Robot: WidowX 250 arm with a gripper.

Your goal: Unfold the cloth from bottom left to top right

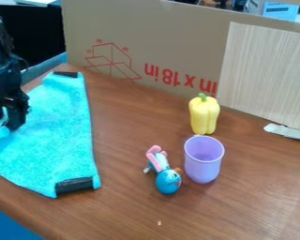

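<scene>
Cloth (pixel 58 133) on table (pixel 131 211), beneath and against gripper (pixel 6 123)

It looks like a robot lab, with a black robot arm (pixel 4 70), toy pepper (pixel 204 116) and cardboard (pixel 171 35) around the tabletop (pixel 137 215).

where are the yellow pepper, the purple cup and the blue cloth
Yellow pepper (pixel 204 116): camera view, on the middle of its front side.
Purple cup (pixel 203 166): camera view, on its outer wall below the rim.
Blue cloth (pixel 60 134): camera view, on its flat middle part.
</scene>
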